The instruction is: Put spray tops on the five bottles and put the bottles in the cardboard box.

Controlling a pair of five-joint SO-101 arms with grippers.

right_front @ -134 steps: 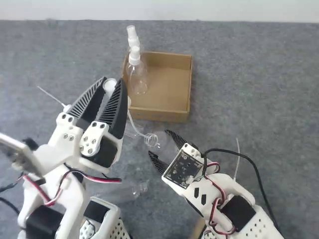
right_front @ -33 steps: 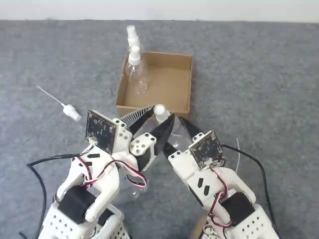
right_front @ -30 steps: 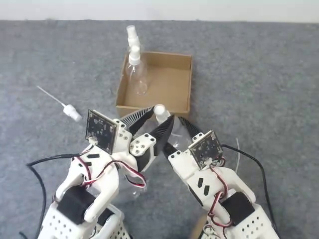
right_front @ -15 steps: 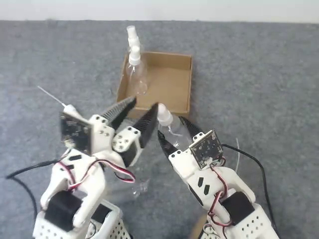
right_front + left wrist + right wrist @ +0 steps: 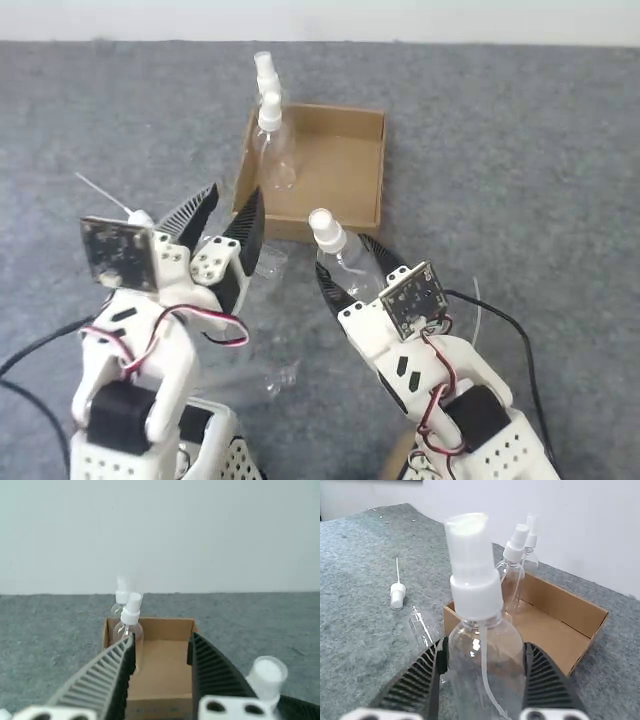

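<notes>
The right hand [image 5: 346, 262] is closed on the upper body of a clear bottle [image 5: 338, 258], which stands upright with its spray top [image 5: 322, 227] fitted. It is just off the near wall of the cardboard box [image 5: 295, 226], which lies at its 12 o'clock in the high view. The bottle looks empty and thin-walled, so I judge it light, a little top-heavy under the cap, smooth enough to slip and soft enough to dent. The broad body, where the jaws sit now, seems the safest hold, with a modest squeeze and the neck left alone. The left hand [image 5: 228, 205] is partly open with nothing between its fingers, at about 9 o'clock from the held bottle. In the box, one capped bottle [image 5: 274, 155] stands upright in the far left corner. A second capped bottle [image 5: 263, 70] stands at its 12 o'clock; I cannot tell whether it is inside the back wall or just behind it. On the grey surface [image 5: 520, 150], an uncapped bottle [image 5: 272, 262] lies between the hands and another [image 5: 278, 378] lies at 7 o'clock from the held one. A loose spray top [image 5: 140, 217] with a thin tube lies at 9 o'clock, beyond the left hand.
</notes>
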